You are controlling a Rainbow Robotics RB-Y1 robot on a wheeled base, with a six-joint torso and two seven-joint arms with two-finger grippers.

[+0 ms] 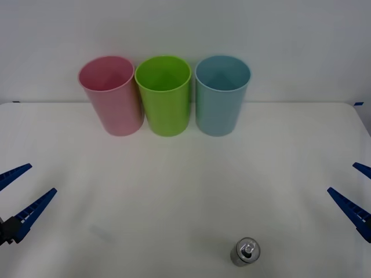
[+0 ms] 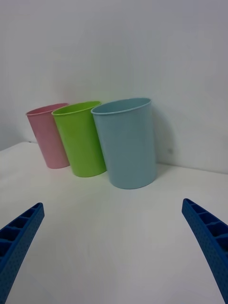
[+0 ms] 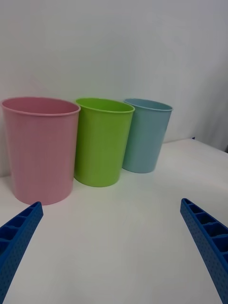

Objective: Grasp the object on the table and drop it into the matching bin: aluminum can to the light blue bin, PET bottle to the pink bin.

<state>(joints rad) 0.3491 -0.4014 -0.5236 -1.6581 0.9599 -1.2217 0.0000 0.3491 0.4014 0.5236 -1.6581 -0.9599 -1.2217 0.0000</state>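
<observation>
Bins number three, pink bin (image 1: pixel 110 95), lime bin (image 1: pixel 164 94), light blue bin (image 1: pixel 221 94); one aluminum can (image 1: pixel 246 251); left pincer (image 1: pixel 18 192) and right pincer (image 1: pixel 355 191) spread wide.

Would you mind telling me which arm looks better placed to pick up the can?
Right, probably. The aluminum can stands right of centre, nearer the open right gripper than the left gripper, and the light blue bin is on that side too.

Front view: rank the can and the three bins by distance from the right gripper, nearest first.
From the right gripper, open at the table's right edge:
1. aluminum can, upright near the front edge, right of centre.
2. light blue bin, right end of the back row.
3. lime green bin, middle.
4. pink bin, left end.
</observation>
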